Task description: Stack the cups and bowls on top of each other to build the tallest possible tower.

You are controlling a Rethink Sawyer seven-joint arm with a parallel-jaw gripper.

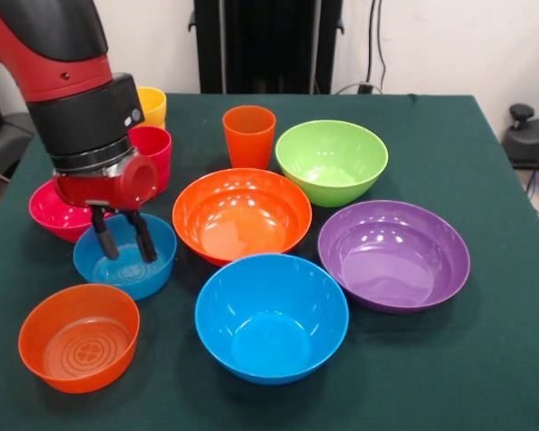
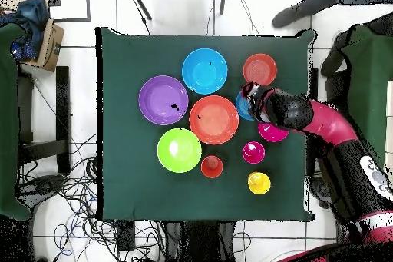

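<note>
**Operator:** What do I have in the containers right now?

**Observer:** You have every bowl and cup standing empty and apart on the green surface (image 1: 449, 135); nothing is nested, so you have no tower. Your large orange bowl (image 1: 242, 214) sits in the middle, the lime green bowl (image 1: 331, 161) behind it to the right, the purple bowl (image 1: 393, 254) to the right, and the large blue bowl (image 1: 271, 316) nearest the camera. At the left you see the small translucent orange bowl (image 1: 79, 337) in front, the small translucent blue bowl (image 1: 126, 256) behind it, and the small magenta bowl (image 1: 58, 212) further back, partly hidden by the arm.

**Operator:** And the cups?

**Observer:** Your orange cup (image 1: 249, 136) stands upright just behind the large orange bowl. The red-pink cup (image 1: 153, 150) and the yellow cup (image 1: 152, 105) stand behind the arm (each partly covered by it).

**Operator:** Where is my hand?

**Observer:** Your hand (image 1: 125, 237) hangs over the small translucent blue bowl, its two black fingers (image 1: 143, 235) parted, clamped on nothing. Whether the tips touch the bowl's floor, you cannot tell. From overhead the arm (image 2: 307, 117) covers most of that bowl and the edge of the magenta one.
</note>
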